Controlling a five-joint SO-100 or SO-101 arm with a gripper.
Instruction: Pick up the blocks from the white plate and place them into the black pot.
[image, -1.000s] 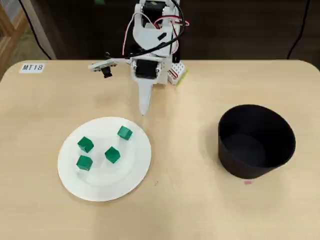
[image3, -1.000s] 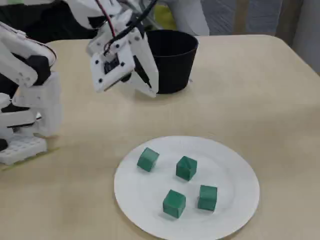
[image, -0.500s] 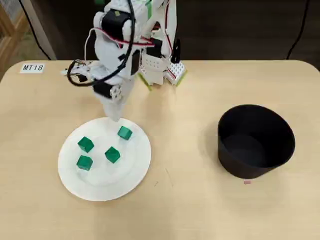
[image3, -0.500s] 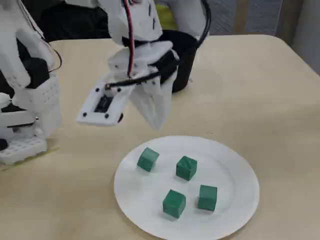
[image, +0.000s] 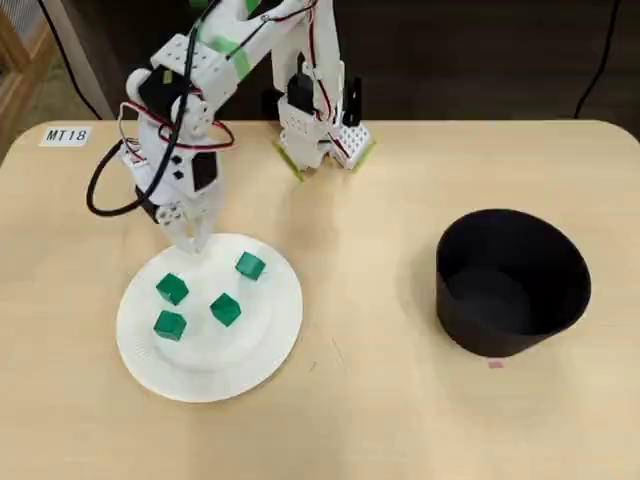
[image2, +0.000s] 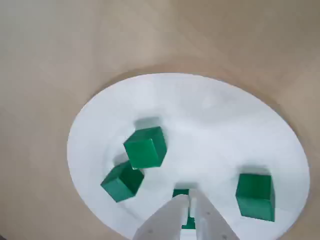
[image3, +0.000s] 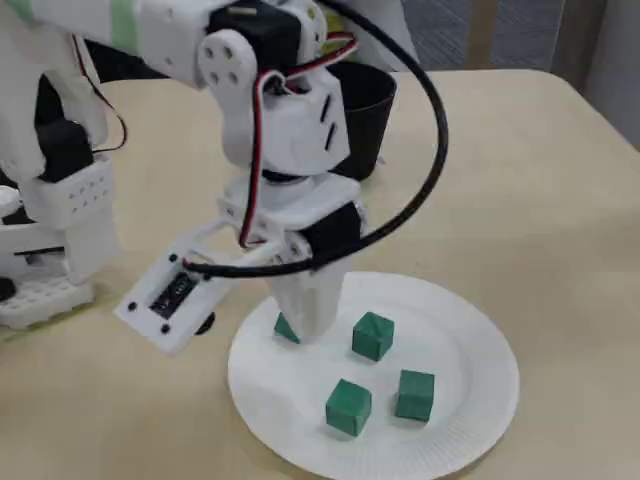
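Blocks, four small bright green cubes, all lie on the round white paper plate (image: 215, 375); none has reached the matte black round pot (image: 512, 282), which stands well apart from the plate on the pale wooden tabletop (image: 380, 400). The white plastic pincer (image2: 189, 200) hangs over the plate's rim with its two fingers pressed nearly together, gripping nothing. Its tips point at the block nearest that rim (image3: 284, 327), partly hidden behind them. To take it cleanly, I judge the fingers must first spread wider than the cube, straddle two flat faces, and descend squarely. The other three blocks (image: 226, 309) sit spread over the plate, only one near its middle, so the approach should stay clear of them.
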